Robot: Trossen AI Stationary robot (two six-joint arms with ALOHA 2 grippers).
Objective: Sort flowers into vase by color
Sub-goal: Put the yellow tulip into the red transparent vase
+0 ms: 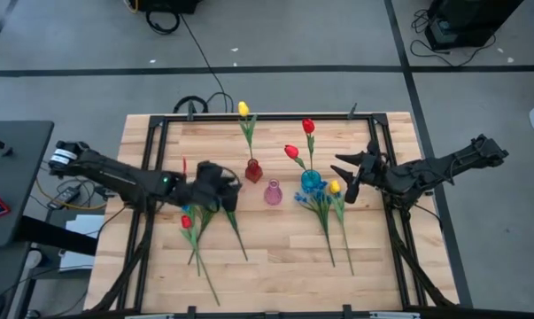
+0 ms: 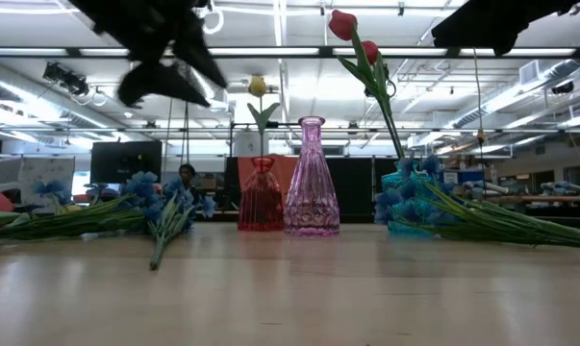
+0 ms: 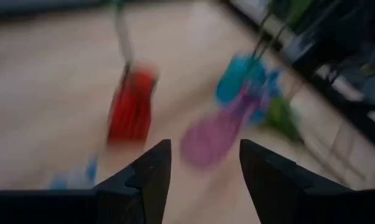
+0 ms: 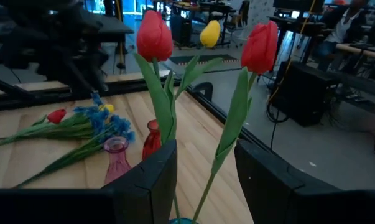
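Three small vases stand mid-table: red vase (image 1: 253, 170), pink vase (image 1: 273, 192), blue vase (image 1: 312, 182). A yellow tulip (image 1: 243, 109) stands in the red vase. Two red tulips (image 4: 155, 34) stand in the blue one. Other flowers lie flat in a left pile (image 1: 196, 232) and a right pile (image 1: 330, 213). My left gripper (image 1: 233, 190) hovers open above the left pile, near the red vase (image 3: 132, 106). My right gripper (image 4: 206, 168) is open right of the blue vase, and both red tulip stems stand left of its fingertips.
A black frame (image 1: 160, 120) runs along the wooden table's edges. The left pile holds a red tulip (image 1: 186, 221) and blue blossoms. The right pile holds a yellow tulip (image 1: 334, 187) and blue blossoms. The pink vase (image 2: 312, 178) holds nothing. Bare wood lies along the near edge.
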